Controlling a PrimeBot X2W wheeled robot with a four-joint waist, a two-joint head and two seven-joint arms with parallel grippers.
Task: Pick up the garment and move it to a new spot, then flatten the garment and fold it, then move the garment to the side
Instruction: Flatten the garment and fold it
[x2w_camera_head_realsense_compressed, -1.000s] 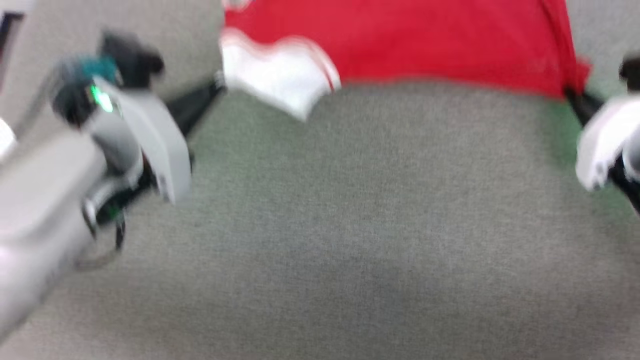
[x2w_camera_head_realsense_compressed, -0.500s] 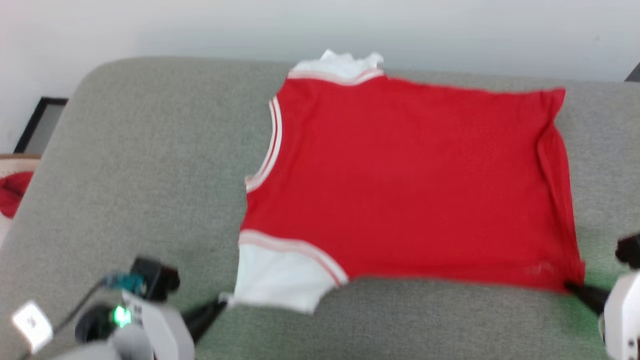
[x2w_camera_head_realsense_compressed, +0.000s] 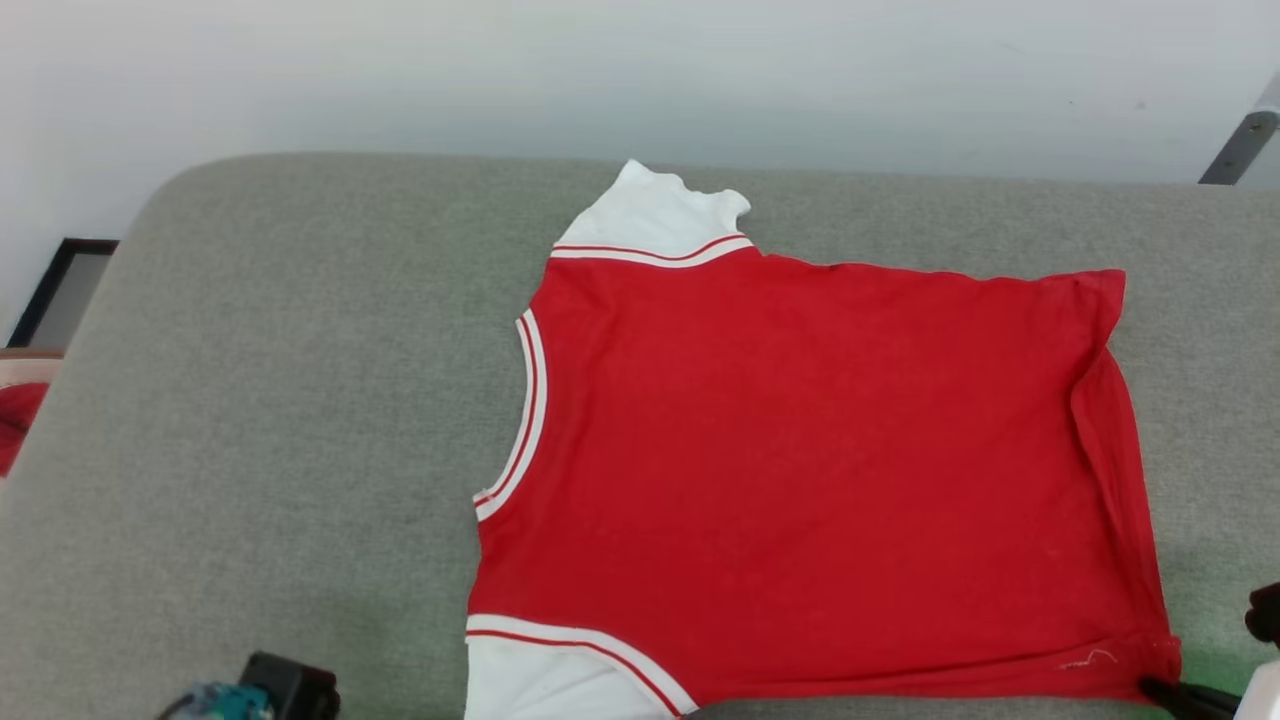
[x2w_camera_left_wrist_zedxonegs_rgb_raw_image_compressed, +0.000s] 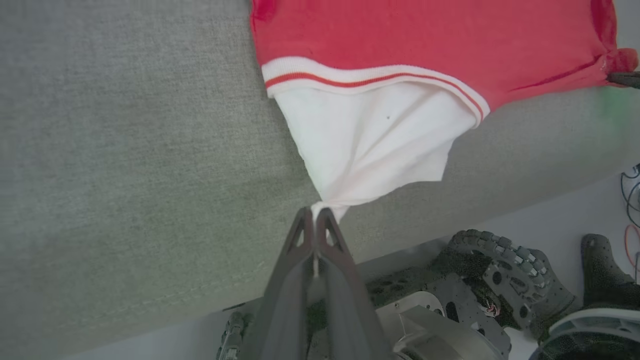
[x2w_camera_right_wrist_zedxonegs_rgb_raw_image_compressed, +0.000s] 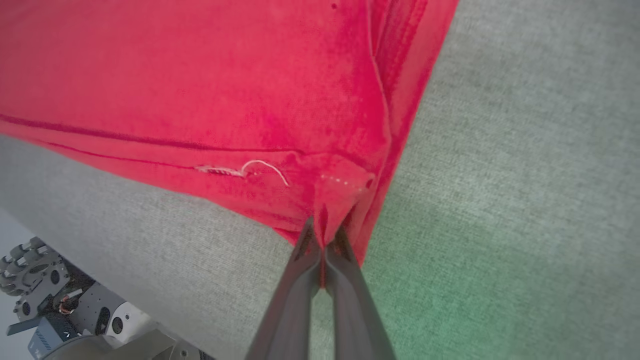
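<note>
One red garment (x2w_camera_head_realsense_compressed: 820, 480), flat on grey cushion (x2w_camera_head_realsense_compressed: 250, 400); our left gripper (x2w_camera_left_wrist_zedxonegs_rgb_raw_image_compressed: 315, 211) pinches its white sleeve (x2w_camera_left_wrist_zedxonegs_rgb_raw_image_compressed: 375, 140), right gripper (x2w_camera_right_wrist_zedxonegs_rgb_raw_image_compressed: 325, 226) its hem corner (x2w_camera_right_wrist_zedxonegs_rgb_raw_image_compressed: 345, 192).

1 garment (x2w_camera_head_realsense_compressed: 820, 470), 2 white sleeves (x2w_camera_head_realsense_compressed: 650, 215), 1 L claw (x2w_camera_left_wrist_zedxonegs_rgb_raw_image_compressed: 315, 214), 1 R claw (x2w_camera_right_wrist_zedxonegs_rgb_raw_image_compressed: 325, 227), 1 grey cushion (x2w_camera_head_realsense_compressed: 280, 400)

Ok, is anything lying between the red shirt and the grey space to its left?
Nothing visible lies on the grey cushion beside the garment. The left gripper pinches its white sleeve, the right gripper its red hem corner.
</note>
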